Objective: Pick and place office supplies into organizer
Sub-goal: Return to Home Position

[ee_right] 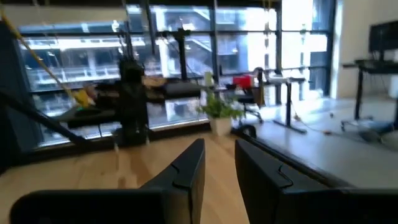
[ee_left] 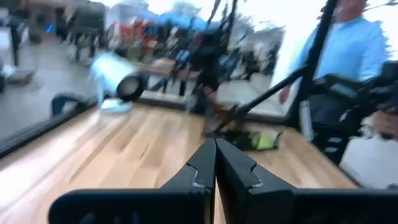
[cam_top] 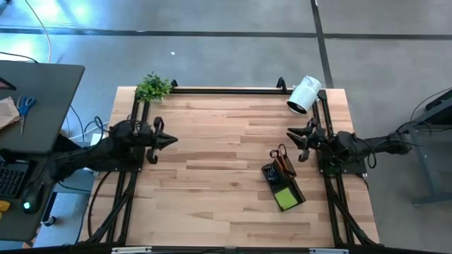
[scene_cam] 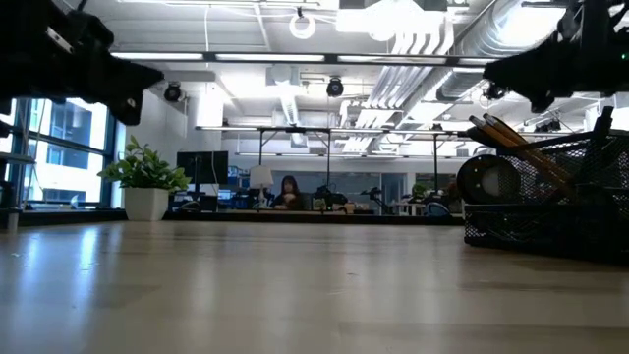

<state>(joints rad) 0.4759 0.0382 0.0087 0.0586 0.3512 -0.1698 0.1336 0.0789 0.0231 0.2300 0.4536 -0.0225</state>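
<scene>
The black mesh organizer [cam_top: 277, 176] stands on the right part of the wooden table. Scissors [cam_top: 280, 155] and pens stick up from its cup section, and a lime-green sticky-note pad [cam_top: 286, 198] lies in its low tray. The low view shows the organizer [scene_cam: 550, 211] at the right, the left wrist view shows it [ee_left: 249, 138] farther off. My left gripper [cam_top: 173, 141] [ee_left: 216, 163] is drawn back at the table's left edge, pointing level, shut and holding nothing. My right gripper [cam_top: 289, 132] [ee_right: 219, 163] hovers at the right edge, just beyond the organizer's far end, open with nothing between its fingers.
A white cylindrical camera [cam_top: 304, 94] lies at the far right corner and a small potted plant [cam_top: 152, 86] at the far left. Black frame rails run along the table's edges. A side desk with blue-handled scissors [cam_top: 25, 107] stands to the left. A person [ee_left: 351, 43] stands beyond the table.
</scene>
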